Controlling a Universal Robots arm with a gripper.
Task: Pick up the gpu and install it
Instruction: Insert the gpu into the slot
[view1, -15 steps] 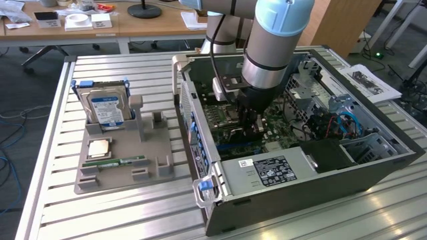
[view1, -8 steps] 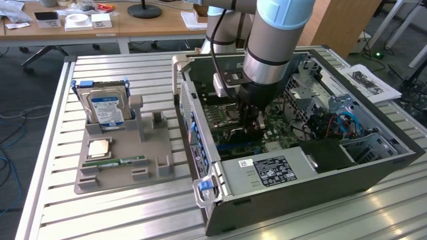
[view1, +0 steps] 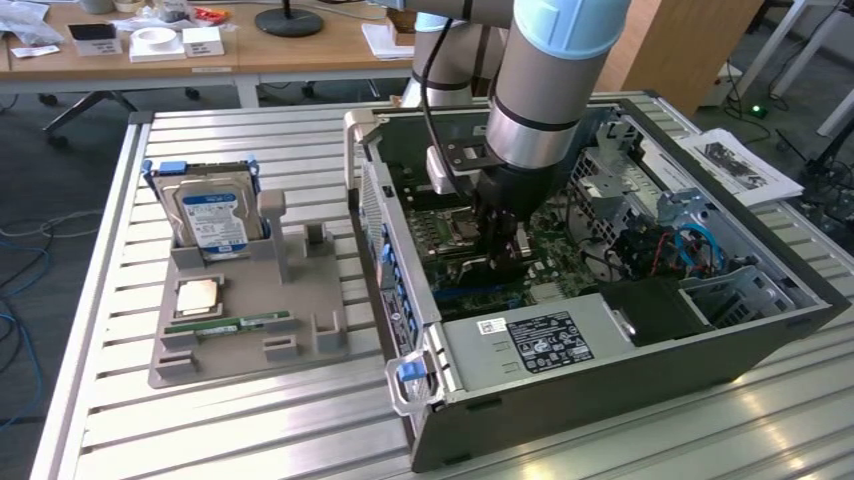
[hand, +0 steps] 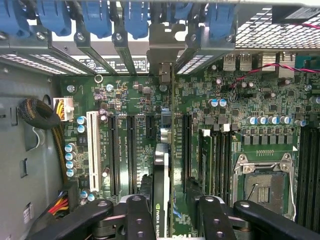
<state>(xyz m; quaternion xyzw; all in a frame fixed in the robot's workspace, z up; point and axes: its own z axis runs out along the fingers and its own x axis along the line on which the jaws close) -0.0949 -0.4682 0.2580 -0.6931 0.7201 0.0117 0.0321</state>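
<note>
In the exterior view the arm reaches down into the open computer case on the slatted counter. The gripper is low over the board inside.

The wrist view adds the gpu. It stands edge-on on the motherboard, its long axis running toward the case's rear bracket slots. The fingers are parted, flanking the card with a gap showing.
</note>
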